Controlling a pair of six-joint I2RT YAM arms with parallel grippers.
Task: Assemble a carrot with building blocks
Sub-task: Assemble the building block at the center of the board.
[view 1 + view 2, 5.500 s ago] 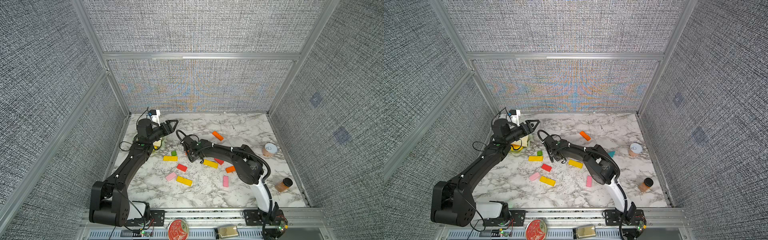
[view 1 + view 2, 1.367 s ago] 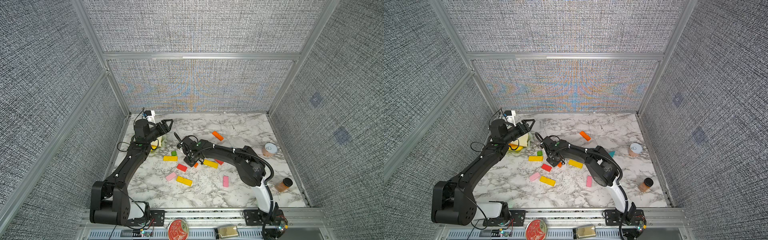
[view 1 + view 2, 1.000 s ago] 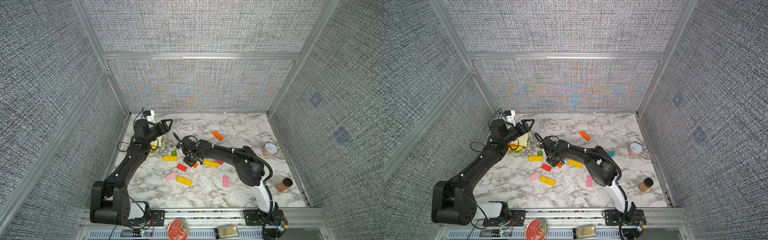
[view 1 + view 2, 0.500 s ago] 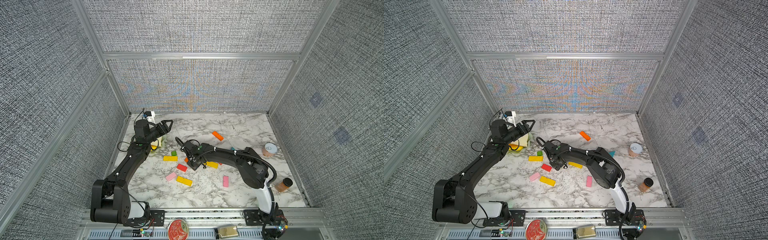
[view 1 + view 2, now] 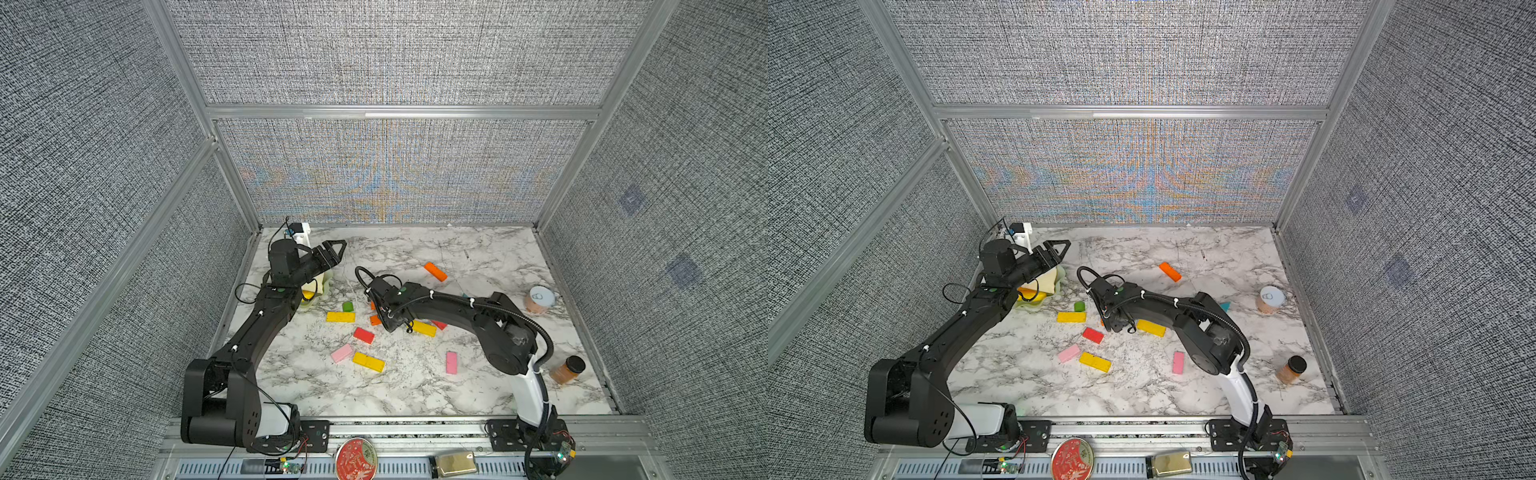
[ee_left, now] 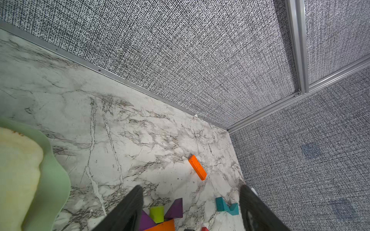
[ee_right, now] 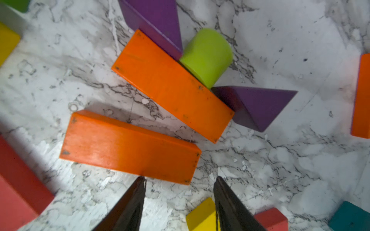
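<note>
Both top views look steeply down from high above the front edge of the worktop (image 5: pixel 415 395), far enough back to take in the whole slab and the walls (image 5: pixel 386 166), and they share nearly the same scene. The left wrist camera sits low by the far left corner, facing the far right corner. The right wrist camera looks almost straight down, very close, at mid-worktop, sharing the purple triangles (image 7: pixel 258 104) and green stub (image 7: pixel 206 56) with it.

In a top view the right arm (image 5: pixel 449 305) hides most of an orange bar (image 5: pixel 375 320); a red bar (image 7: pixel 18 180) and, seemingly, a teal block (image 7: pixel 350 218) are cropped.
</note>
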